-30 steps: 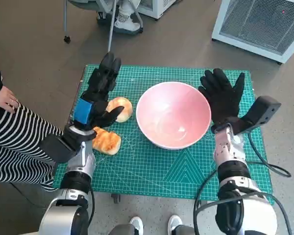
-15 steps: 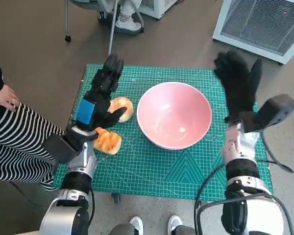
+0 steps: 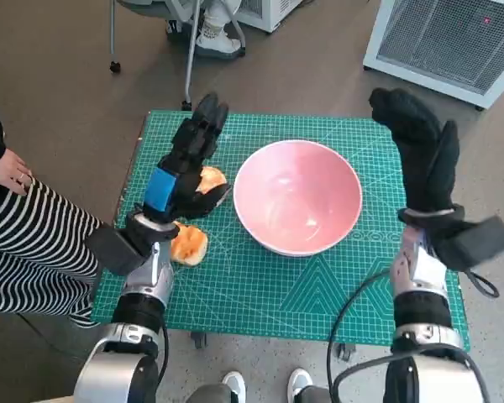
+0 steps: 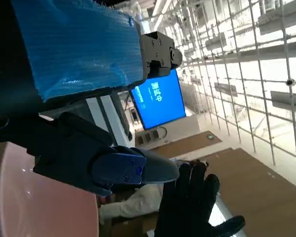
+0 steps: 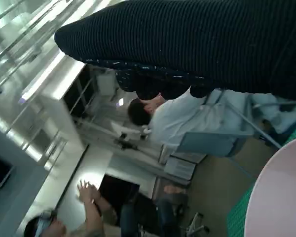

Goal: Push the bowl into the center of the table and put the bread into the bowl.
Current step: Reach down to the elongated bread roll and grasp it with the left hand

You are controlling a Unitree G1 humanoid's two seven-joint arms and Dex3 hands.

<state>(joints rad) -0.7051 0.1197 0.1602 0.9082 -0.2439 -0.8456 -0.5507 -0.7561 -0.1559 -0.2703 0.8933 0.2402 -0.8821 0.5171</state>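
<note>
A large pink bowl (image 3: 297, 196) stands near the middle of the green cutting mat (image 3: 260, 285). Its rim shows in the left wrist view (image 4: 39, 197) and the right wrist view (image 5: 278, 197). Two bread pieces lie left of it: a round bun (image 3: 208, 180) partly under my left hand (image 3: 185, 164), and a golden roll (image 3: 188, 245) nearer the front edge. My left hand is open, fingers stretched over the bun. My right hand (image 3: 420, 151), gloved, is raised open to the right of the bowl, clear of it; the left wrist view catches it too (image 4: 190, 205).
A person in striped clothing (image 3: 25, 243) stands close to the table's left side, a hand (image 3: 8, 170) near the edge. A white grilled unit (image 3: 454, 42) stands at the back right. Chair legs (image 3: 185, 34) and shoes are behind the table. Another person (image 5: 187, 118) shows in the right wrist view.
My right hand has lifted from the bowl's right rim and swung up and to the right. My left hand has shifted slightly rightward over the bun. The bowl has not moved.
</note>
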